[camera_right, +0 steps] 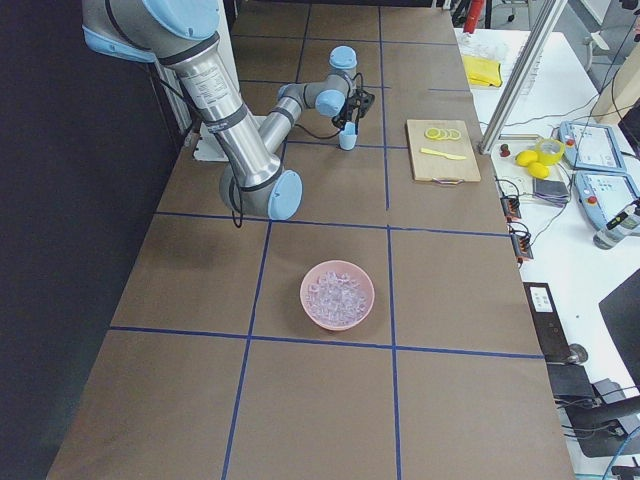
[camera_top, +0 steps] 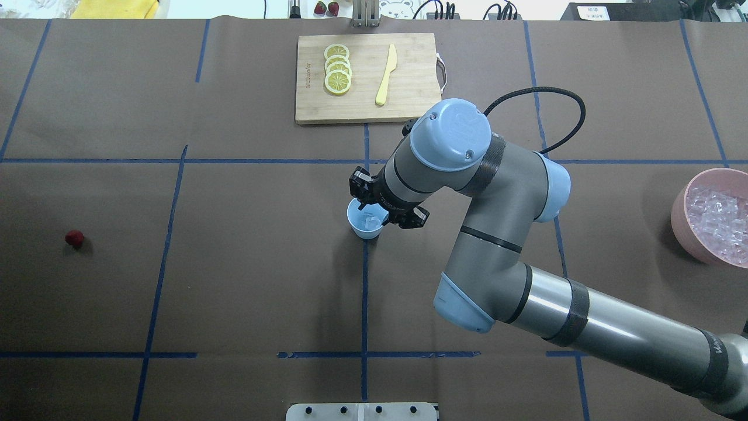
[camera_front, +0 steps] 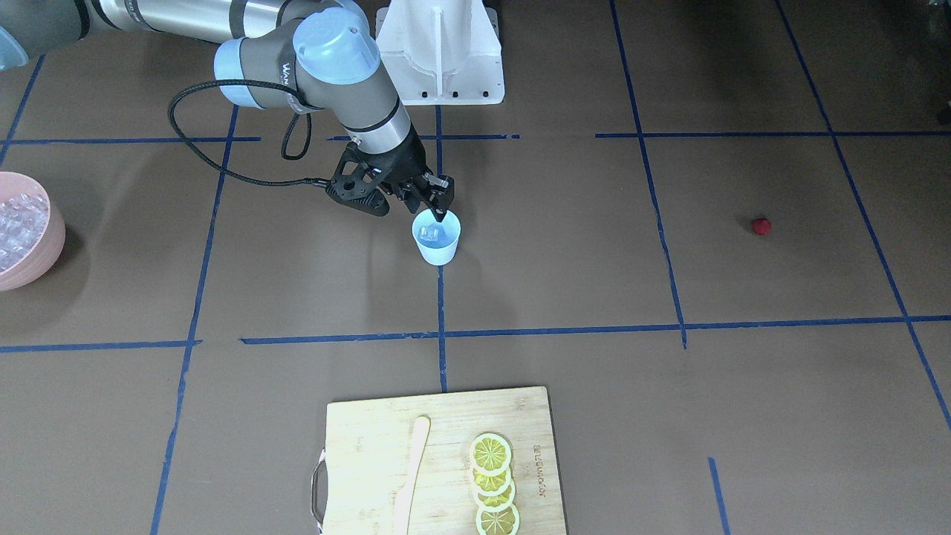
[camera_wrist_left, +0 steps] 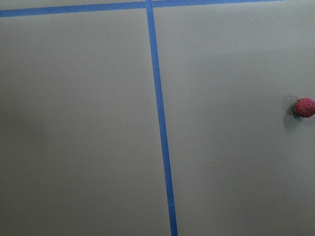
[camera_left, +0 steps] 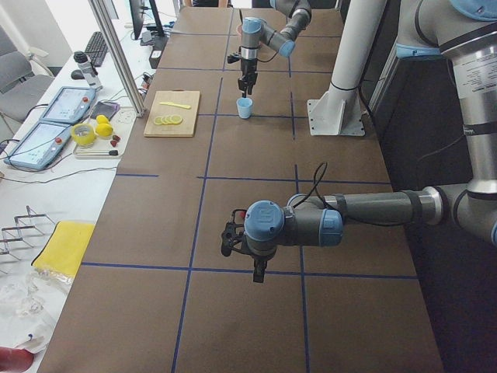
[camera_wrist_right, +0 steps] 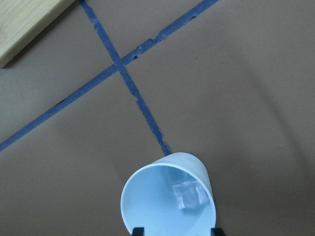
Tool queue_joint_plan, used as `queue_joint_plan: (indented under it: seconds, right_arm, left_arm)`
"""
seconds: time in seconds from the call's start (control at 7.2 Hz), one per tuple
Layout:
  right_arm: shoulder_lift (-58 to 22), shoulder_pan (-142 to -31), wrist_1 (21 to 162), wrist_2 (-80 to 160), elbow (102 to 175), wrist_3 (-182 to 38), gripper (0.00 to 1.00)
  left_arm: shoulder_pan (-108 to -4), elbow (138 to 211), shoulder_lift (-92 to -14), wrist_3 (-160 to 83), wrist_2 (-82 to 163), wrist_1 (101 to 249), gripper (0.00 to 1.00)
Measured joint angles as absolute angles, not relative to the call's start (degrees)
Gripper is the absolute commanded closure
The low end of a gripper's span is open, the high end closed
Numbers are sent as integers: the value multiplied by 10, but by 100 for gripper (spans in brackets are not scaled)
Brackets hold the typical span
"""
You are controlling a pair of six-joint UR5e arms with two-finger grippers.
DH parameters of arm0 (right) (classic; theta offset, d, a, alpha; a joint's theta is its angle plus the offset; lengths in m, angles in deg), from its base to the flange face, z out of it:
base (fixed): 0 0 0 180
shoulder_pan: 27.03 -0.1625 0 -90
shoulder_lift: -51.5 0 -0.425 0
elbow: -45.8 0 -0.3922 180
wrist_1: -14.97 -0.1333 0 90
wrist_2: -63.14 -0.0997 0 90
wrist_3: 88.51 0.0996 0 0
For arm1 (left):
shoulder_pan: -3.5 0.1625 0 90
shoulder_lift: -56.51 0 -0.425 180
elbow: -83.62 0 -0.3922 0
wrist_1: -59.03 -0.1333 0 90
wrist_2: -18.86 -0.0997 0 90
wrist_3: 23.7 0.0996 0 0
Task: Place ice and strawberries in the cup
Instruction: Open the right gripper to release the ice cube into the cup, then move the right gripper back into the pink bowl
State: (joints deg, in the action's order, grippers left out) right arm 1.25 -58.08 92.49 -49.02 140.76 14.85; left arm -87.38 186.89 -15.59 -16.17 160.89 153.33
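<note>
The pale blue cup [camera_top: 367,223] stands upright at the table's middle, also in the right wrist view [camera_wrist_right: 167,206]. One clear ice cube [camera_wrist_right: 189,195] lies inside it. My right gripper [camera_wrist_right: 177,231] hangs just above the cup's rim, open and empty, its fingertips [camera_wrist_right: 139,231] spread less than the cup's width; it also shows from the front [camera_front: 438,209]. The red strawberry [camera_top: 74,237] lies alone far to the left, and at the right edge of the left wrist view [camera_wrist_left: 304,107]. My left gripper [camera_left: 258,273] shows only in the exterior left view, pointing down; I cannot tell its state.
A pink bowl [camera_top: 679,213] of ice cubes [camera_top: 719,216] sits at the table's right edge. A wooden cutting board [camera_top: 409,99] with lemon slices [camera_top: 338,76] and a yellow knife [camera_top: 385,76] lies at the far side. A white mount [camera_front: 440,52] stands by the robot's base.
</note>
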Motion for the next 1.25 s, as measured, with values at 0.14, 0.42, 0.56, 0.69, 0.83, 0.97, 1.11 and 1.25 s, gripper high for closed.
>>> queue_joint_plan:
  seconds: [0.14,0.42,0.56,0.69,0.83,0.97,1.11,1.25]
  right_arm:
    - [13,-581,925,-490,1408,148,42]
    - [5,-595,927,-498,1425,148,36]
    - [-27,-620,928,-517,1457,145,30]
    - [-81,-654,929,-547,1503,127,8]
    - [-150,-688,929,-572,1554,84,1]
    - [-230,-718,928,-587,1603,27,1]
    - [-301,-743,927,-593,1636,-37,1]
    - [-367,-771,925,-598,1656,-126,1]
  left_arm:
    - [-874,1869,-155,-162,1609,1533,0]
    - [-874,1869,-153,-161,1609,1533,0]
    - [-874,1869,-153,-161,1608,1533,0]
    - [-874,1868,-153,-161,1608,1533,0]
    - [-874,1867,-153,-161,1608,1533,0]
    - [-874,1867,-153,-161,1609,1533,0]
    - [-874,1867,-153,-161,1609,1533,0]
    - [-874,1867,-153,-161,1609,1533,0]
